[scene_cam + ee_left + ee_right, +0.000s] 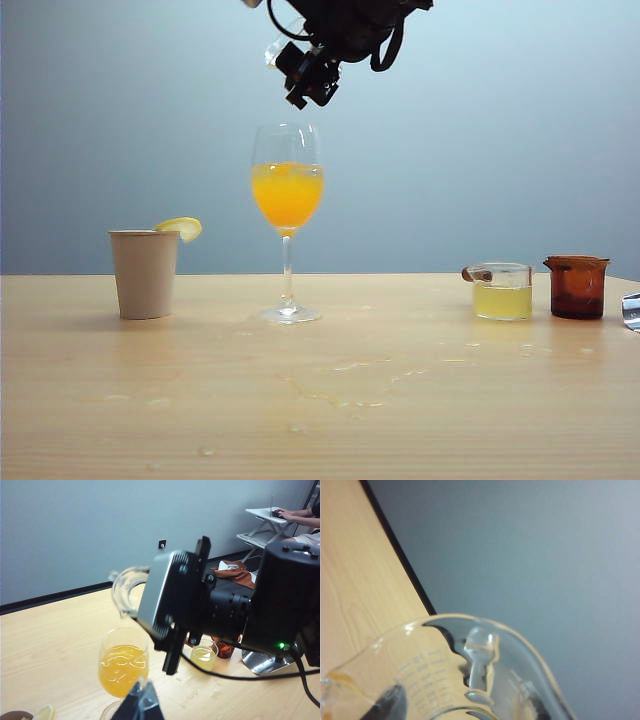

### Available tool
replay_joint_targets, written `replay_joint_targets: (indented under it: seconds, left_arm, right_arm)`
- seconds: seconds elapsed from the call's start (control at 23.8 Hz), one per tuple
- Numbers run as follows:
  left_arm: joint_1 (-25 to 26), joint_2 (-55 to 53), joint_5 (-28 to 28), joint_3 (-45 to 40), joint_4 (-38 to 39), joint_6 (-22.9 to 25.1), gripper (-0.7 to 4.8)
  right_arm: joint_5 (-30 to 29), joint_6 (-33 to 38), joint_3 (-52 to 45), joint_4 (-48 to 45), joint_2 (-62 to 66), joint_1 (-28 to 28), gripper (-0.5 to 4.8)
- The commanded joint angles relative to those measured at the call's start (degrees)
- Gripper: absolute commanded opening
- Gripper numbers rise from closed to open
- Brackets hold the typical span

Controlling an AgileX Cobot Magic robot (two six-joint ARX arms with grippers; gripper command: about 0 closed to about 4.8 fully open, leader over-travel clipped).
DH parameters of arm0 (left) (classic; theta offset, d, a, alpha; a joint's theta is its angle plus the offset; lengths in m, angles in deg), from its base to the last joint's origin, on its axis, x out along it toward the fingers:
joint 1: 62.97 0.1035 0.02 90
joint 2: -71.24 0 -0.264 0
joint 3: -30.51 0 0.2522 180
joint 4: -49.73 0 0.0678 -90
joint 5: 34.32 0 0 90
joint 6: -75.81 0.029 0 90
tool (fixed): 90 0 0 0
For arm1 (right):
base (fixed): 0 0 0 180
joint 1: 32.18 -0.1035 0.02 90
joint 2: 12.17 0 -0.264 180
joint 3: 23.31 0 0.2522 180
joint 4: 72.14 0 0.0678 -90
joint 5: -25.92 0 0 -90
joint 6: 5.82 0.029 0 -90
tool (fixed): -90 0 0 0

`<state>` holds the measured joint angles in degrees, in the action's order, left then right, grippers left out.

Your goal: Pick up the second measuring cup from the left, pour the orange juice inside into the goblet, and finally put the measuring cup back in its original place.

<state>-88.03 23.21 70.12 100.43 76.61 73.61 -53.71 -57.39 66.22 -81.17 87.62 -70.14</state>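
Exterior view: right hand apparently grips measuring cup.

Plain pale blue-grey wall behind a light wood-grain surface, lit evenly (soft, no hard shadows). Left wrist view: black baseboard along the wall foot, a small wall socket, and a white stand at the far side where a seated person's forearm rests.
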Motion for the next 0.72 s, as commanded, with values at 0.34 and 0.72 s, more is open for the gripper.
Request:
replay_joint_targets:
  seconds: [0.34, 0.72]
  left_arm:
    - [-0.1, 0.1, 0.4, 0.2, -0.3, 0.2, -0.06]
    - [-0.1, 0.1, 0.4, 0.2, -0.3, 0.2, -0.06]
  right_arm:
    - [-0.7, 21.5, 0.0, -1.3, -4.5, 5.9, 2.75]
    - [-7.5, 30.8, -1.0, -0.8, -4.9, 9.2, 2.83]
